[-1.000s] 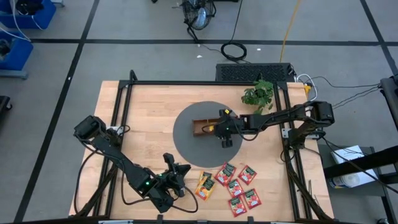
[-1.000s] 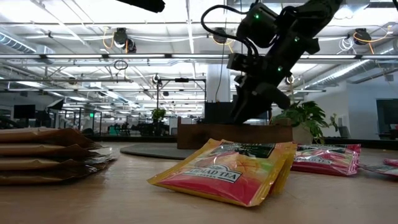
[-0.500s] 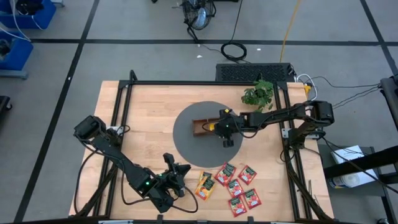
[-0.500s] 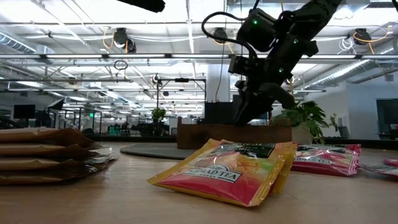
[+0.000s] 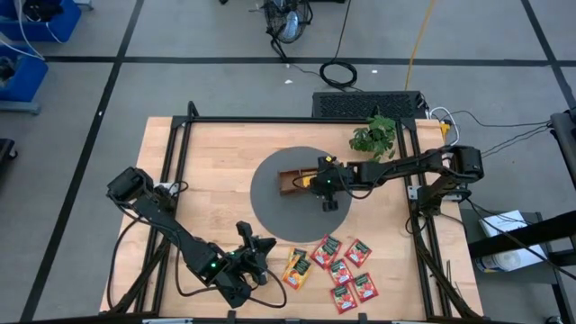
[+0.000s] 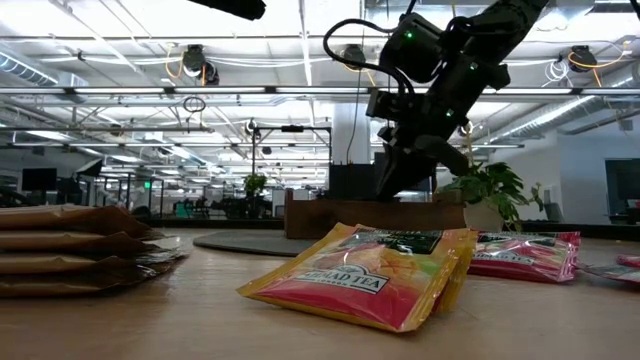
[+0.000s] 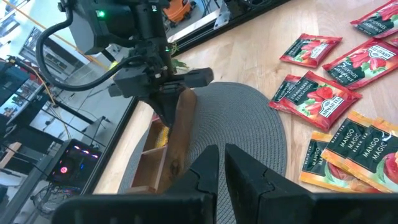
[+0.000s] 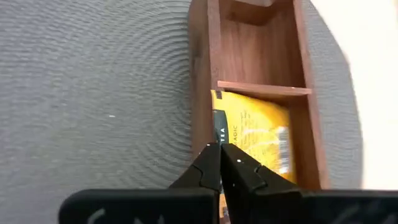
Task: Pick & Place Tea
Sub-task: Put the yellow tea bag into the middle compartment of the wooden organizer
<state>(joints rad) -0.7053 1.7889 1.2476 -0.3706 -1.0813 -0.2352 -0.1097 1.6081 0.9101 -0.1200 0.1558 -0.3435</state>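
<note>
A brown wooden tray [image 5: 293, 184] sits on a round grey mat [image 5: 274, 216]. A yellow tea sachet [image 8: 258, 134] lies flat in one of its compartments. My right gripper [image 8: 219, 149] hangs shut over that compartment, slanting down beside the tray's long wall [image 8: 200, 93]. Red tea sachets [image 5: 346, 270] and orange-yellow ones [image 5: 297, 268] lie on the bare wood at the near right. My left gripper [image 7: 222, 155] waits near the table's near edge, left of the orange sachets, its fingers almost together with nothing between them. My right gripper has its shut tips at the yellow sachet's edge [image 8: 219, 134] next to the tray wall, coming from above at a slant. Whether the tips touch the sachet or the wall, I cannot tell. My left gripper touches nothing.
A potted green plant [image 5: 373, 135] stands at the far right, behind the mat. A black frame [image 5: 270, 120] rims the table. In the low view a stack of flat brown packets [image 6: 70, 250] lies close by at the left. Bare wood stretches left of the mat.
My right gripper has shut its fingers while staying over the tray. The yellow sachet stays lying in its compartment. The left arm has kept still.
</note>
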